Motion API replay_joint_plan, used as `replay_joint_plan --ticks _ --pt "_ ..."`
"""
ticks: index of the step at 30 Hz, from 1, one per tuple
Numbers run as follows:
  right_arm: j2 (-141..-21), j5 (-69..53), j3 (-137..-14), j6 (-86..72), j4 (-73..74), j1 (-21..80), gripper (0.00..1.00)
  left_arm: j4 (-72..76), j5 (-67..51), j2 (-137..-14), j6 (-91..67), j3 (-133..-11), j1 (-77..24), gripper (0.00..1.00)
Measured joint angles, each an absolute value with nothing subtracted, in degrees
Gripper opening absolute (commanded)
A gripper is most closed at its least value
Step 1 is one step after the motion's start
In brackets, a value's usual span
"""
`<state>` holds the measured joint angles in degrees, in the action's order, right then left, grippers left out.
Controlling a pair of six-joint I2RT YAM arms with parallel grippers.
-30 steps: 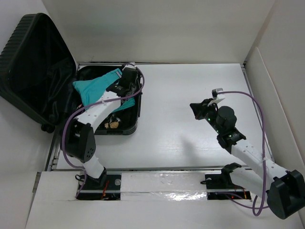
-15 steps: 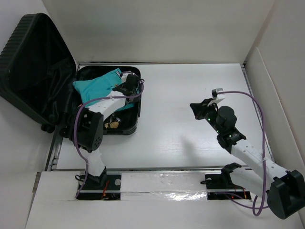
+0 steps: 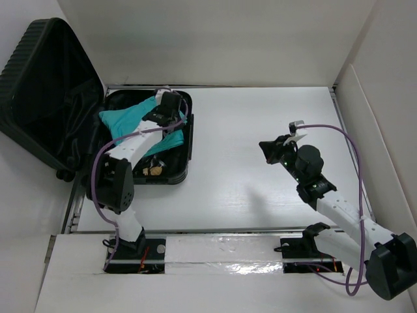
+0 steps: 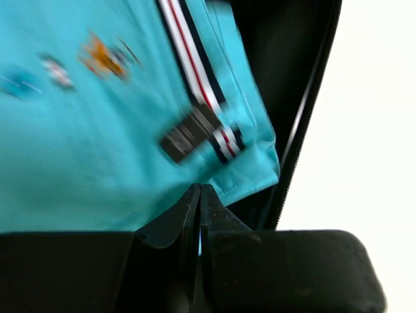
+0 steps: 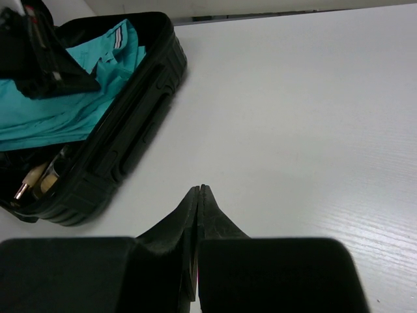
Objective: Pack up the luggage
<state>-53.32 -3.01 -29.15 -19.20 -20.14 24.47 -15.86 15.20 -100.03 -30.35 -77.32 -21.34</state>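
open luggage (image 3: pixel 39 78) at the counter's (image 3: pixel 260 111) far-left corner, long axis running near to far, teal shirt (image 3: pixel 127 120) inside. left claw (image 4: pixel 199 190), clenched, hovers over the shirt, the nearer arm; blur may hide pinched cloth. right claw (image 5: pixel 197 189), clenched and empty, hangs well to the luggage's right.

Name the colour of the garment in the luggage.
The garment is teal with a white, red and navy stripe; best in left wrist view.

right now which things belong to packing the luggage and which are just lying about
Job: luggage, teal shirt inside it, small tan items in its near corner, left gripper shut over the shirt.
Not in use: right gripper, shut above the table.
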Motion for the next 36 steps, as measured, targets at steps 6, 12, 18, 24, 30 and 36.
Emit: replay_joint_plan --ticks 6,12,18,24,30,36 --pt "-53.3 -2.98 -29.21 -19.14 -19.81 24.95 0.0 -17.32 16.73 -100.16 -28.73 -84.75 -16.64 0.0" --pt "-53.12 -2.74 -29.21 -18.79 -19.7 24.95 0.0 -15.11 14.24 -108.64 -28.56 -84.68 -16.82 0.0" --pt "-53.65 -2.76 -29.23 -18.79 -19.75 25.34 0.0 -13.74 14.0 -107.02 -28.6 -83.18 -17.3 0.0" --pt "-54.24 -3.01 -29.65 -18.74 -19.75 26.37 0.01 -17.28 18.15 -90.04 -30.13 -77.91 -16.21 0.06" --pt "-55.68 -3.03 -29.98 -18.11 -20.08 26.72 0.0 -19.73 30.26 -61.8 -35.33 -72.79 -9.61 0.0" --pt "-59.88 -5.87 -31.16 -16.4 -20.14 27.07 0.0 -28.34 46.24 -39.94 -40.6 -62.04 -7.33 0.0"
